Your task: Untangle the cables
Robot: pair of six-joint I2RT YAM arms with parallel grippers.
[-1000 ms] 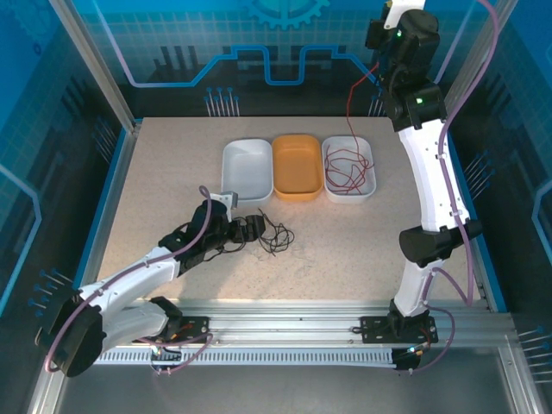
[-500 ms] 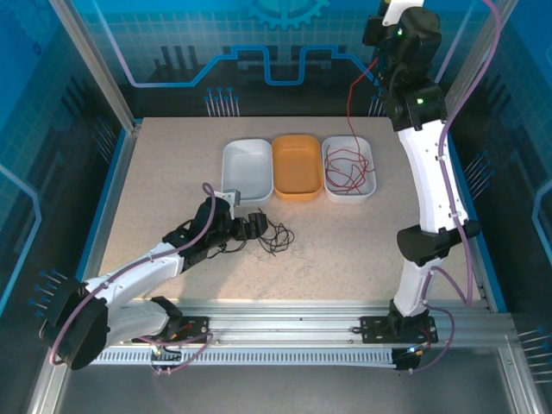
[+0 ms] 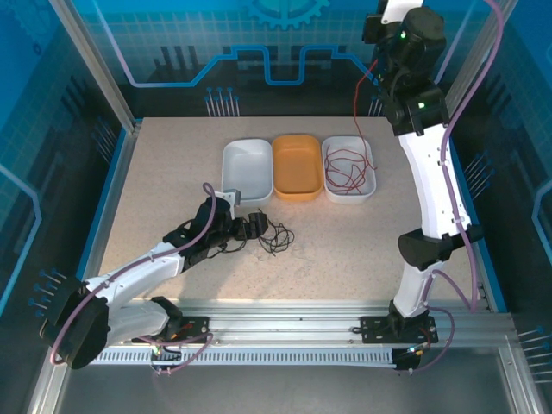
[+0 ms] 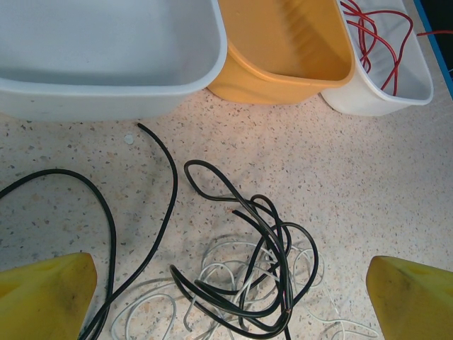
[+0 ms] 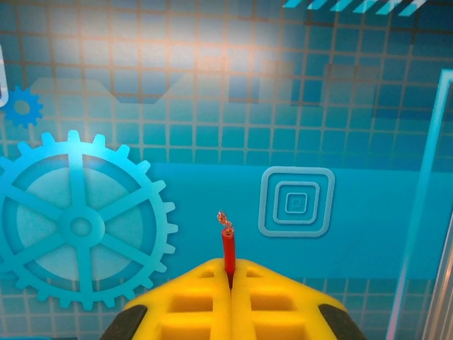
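Red cable (image 5: 228,244) clenched between the shut yellow fingers of the right gripper (image 5: 230,273), which is raised high at the far right of the table (image 3: 164,172), a bare twisted tip of wire poking out above the jaws; from there the strand drops into the right white tray (image 3: 349,196), last in a row of three at the far side, where more of it lies in loose loops. An orange tray (image 3: 297,164) sits in the middle of the row and a left white tray (image 3: 246,168) beside it. Just near of that tray, the left gripper (image 4: 228,297) hangs low with its jaws released wide, grasping nothing, over a tangle of black and whitish cables (image 4: 248,283) lying on the speckled tabletop
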